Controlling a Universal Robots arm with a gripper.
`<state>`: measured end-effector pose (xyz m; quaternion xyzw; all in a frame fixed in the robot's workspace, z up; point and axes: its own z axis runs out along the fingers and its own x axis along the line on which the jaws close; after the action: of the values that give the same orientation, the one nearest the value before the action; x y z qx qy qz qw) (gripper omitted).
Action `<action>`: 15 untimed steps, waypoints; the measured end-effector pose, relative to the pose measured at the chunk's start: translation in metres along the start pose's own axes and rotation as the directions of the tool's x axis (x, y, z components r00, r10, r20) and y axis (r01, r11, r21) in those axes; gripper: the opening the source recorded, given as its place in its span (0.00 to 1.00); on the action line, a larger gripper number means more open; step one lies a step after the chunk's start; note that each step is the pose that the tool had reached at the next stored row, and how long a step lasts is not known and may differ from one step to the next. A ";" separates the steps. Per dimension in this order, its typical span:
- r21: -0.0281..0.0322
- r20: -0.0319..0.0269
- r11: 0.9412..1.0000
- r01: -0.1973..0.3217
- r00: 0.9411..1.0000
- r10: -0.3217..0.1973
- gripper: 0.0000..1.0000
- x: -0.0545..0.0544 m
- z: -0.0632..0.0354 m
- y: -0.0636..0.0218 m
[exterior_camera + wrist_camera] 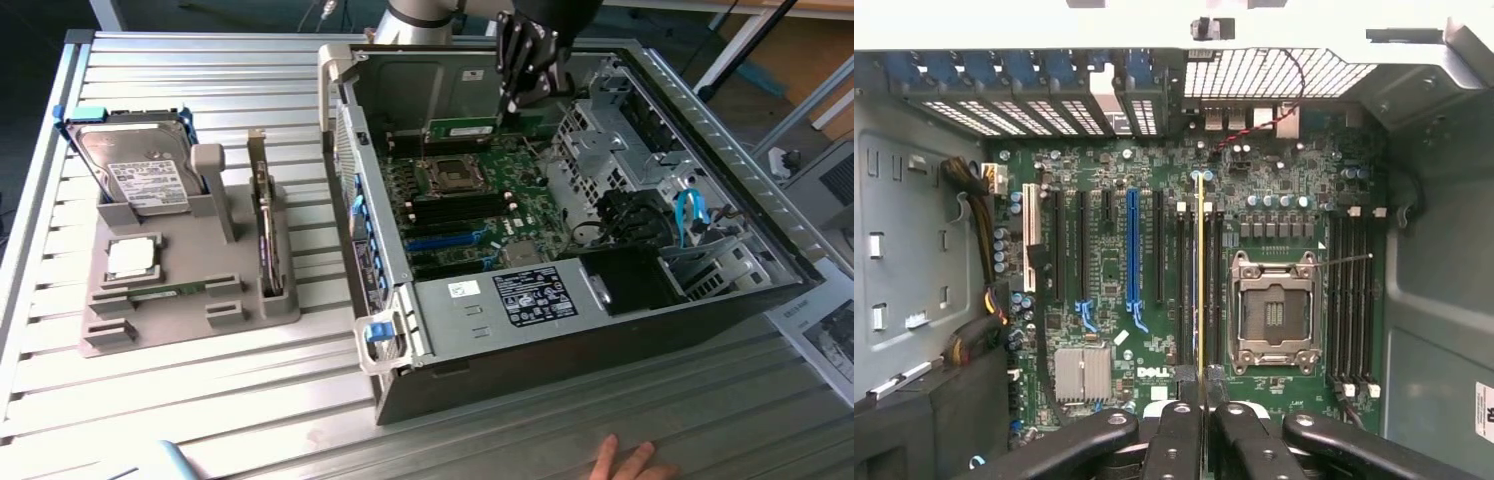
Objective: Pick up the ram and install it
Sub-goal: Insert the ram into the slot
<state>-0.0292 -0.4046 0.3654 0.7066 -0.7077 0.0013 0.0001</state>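
My gripper (513,103) reaches down into the open computer case (694,110) near its far wall. It is shut on the ram (462,128), a thin green stick held on edge above the motherboard (467,205). In the wrist view the ram (1201,270) appears edge-on as a narrow yellow-green line running out from between the black fingers (1176,430) of the gripper (1201,385). It hangs over the bank of black memory slots (1184,290) beside the empty processor socket (1274,312). I cannot tell whether it touches a slot.
A grey holder tray (160,325) at the exterior view's left carries a hard drive (134,170), a silver-topped processor chip (131,258) and an upright expansion card (267,230). A person's hand (627,462) rests at the table's near edge. Drive cages and cables (687,215) crowd the case's right.
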 end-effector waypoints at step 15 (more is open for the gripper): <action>0.000 0.000 1.000 0.000 1.000 0.000 0.12 0.000 0.0006 0.0000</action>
<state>-0.0293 -0.4046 0.3649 0.7066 -0.7077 0.0014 -0.0001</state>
